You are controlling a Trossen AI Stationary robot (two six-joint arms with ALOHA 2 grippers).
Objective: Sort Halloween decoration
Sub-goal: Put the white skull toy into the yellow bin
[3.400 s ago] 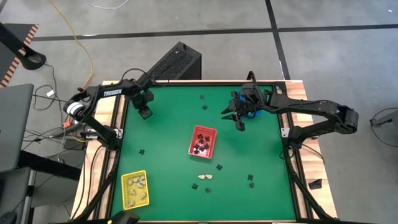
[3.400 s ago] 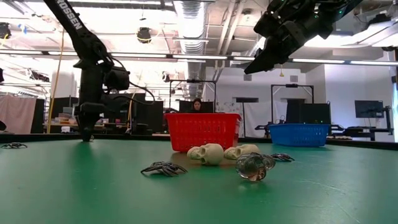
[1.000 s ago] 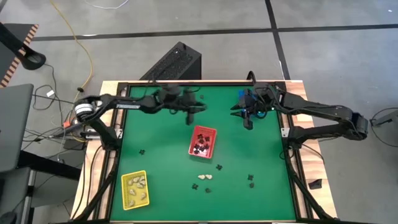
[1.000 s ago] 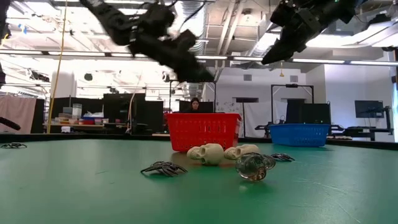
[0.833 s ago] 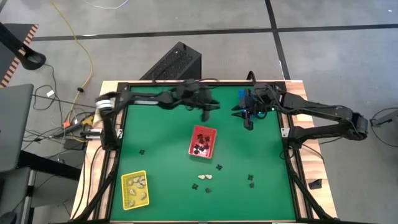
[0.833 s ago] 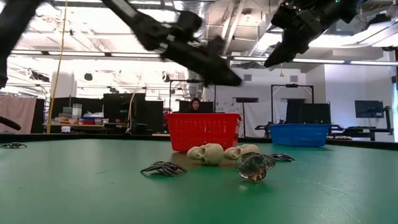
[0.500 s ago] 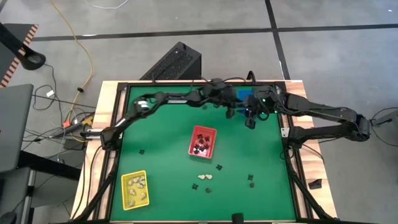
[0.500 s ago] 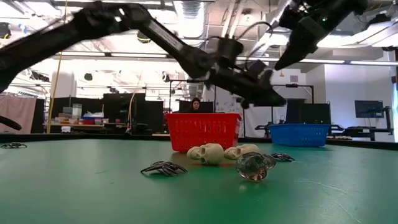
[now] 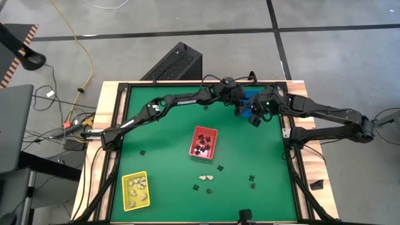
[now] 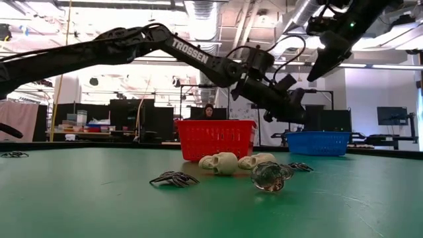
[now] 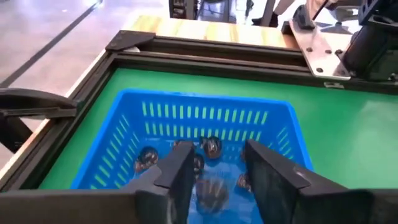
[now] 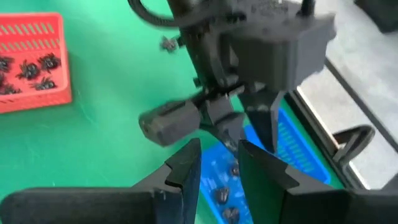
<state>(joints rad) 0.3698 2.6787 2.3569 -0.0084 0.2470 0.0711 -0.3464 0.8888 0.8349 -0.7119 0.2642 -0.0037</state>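
Several tiny Halloween pieces lie loose on the green bench [image 9: 162, 169] nearest the low camera: a flat black spider [image 10: 173, 178] with splayed legs, two cream skulls [image 10: 221, 162] with rounded, lumpy crowns, and a glossy, clear round piece [image 10: 269, 176] just beside them. From above these show as small dark and pale specks [image 9: 206, 178] near the front edge, with more black bits [image 9: 252, 181] scattered to the right and one [image 9: 142, 152] off to the left.

At the front left corner sits the yellow tray [image 9: 127, 189], slatted plastic, holding pale lumps. Farther back, mid-bench, the red tray [image 9: 204, 132], also a ribbed rectangular basket, holds black shapes.

At the far right, the blue tray [image 11: 137, 137] with slotted walls contains a few dark, shiny round pieces. The left gripper [image 9: 239, 110] reaches long across the bench and hangs just above that tray; its jaws are parted by a narrow gap with nothing between them. The right gripper [image 9: 255, 119] hovers just beside it, over the tray's near edge, its jaws likewise slightly apart and empty.

Beyond the bench, a person [image 10: 209, 111] sits in the room behind the red tray.
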